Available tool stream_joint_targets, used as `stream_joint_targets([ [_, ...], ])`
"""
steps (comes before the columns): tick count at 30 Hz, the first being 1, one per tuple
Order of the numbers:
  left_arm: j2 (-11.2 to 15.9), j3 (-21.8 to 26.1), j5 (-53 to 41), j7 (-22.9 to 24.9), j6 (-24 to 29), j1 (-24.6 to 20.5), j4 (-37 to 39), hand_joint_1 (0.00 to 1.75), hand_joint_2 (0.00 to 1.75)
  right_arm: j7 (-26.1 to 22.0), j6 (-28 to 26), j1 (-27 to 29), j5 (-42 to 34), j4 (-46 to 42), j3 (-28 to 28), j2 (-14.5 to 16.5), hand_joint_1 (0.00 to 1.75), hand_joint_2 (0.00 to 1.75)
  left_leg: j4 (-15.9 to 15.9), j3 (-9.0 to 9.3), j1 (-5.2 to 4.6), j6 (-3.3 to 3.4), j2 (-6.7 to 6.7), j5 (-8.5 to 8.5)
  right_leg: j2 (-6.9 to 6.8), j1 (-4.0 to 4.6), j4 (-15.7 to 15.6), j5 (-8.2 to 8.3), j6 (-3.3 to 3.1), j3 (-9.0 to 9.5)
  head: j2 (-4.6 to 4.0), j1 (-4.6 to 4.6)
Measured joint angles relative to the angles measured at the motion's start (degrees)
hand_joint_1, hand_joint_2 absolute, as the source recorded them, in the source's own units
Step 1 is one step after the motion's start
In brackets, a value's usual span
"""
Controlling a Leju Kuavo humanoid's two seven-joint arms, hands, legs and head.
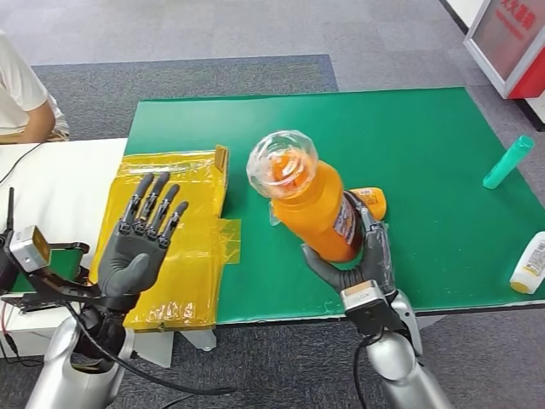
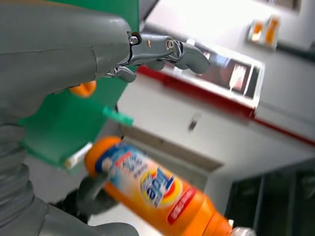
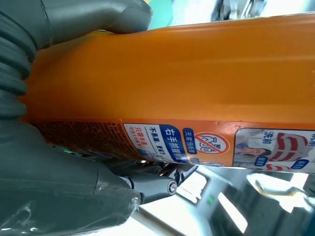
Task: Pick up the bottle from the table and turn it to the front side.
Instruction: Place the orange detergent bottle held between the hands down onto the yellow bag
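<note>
My right hand [image 1: 360, 260] grips an orange bottle [image 1: 315, 204] with a clear cap, held in the air above the green mat [image 1: 417, 136] and tilted with the cap toward the upper left. The right wrist view shows the orange bottle [image 3: 178, 73] pressed between thumb and fingers [image 3: 148, 184], its label edge facing the camera. In the left wrist view the bottle [image 2: 156, 189] shows a blue, white and yellow label. My left hand [image 1: 138, 243] is raised with fingers spread, palm up, over yellow sheeting [image 1: 186, 247], holding nothing. Left wrist view shows several fingers [image 2: 167, 49] stretched out.
A teal tube [image 1: 507, 162] lies at the mat's right side and a white bottle [image 1: 530, 264] at its front right edge. An orange item [image 1: 375, 200] lies on the mat behind the held bottle. A person's arm [image 1: 25, 106] rests at the far left by a white table [image 1: 51, 187].
</note>
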Motion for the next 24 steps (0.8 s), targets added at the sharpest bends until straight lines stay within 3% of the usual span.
stream_joint_targets([
  [13, 0.56, -13.76, -6.62, 4.55, 0.57, -7.19, 0.01, 0.0, 1.75, 4.78, -7.41, -4.74, 11.75, 4.32, 6.15, 0.34, 1.75, 1.75, 0.0, 0.0, 0.0, 0.01, 0.0, 0.03, 0.0, 0.0, 0.0, 0.02, 0.0, 0.0, 0.0, -0.01],
  [24, 0.28, -16.91, -14.3, 5.78, 6.86, -12.98, 0.01, 0.0, 1.75, 6.99, -9.73, -6.31, 17.25, 5.96, 7.5, 0.48, 1.75, 1.75, 0.0, 0.0, 0.0, 0.03, 0.0, 0.05, 0.0, 0.0, 0.0, 0.03, 0.0, -0.01, 0.0, 0.0],
])
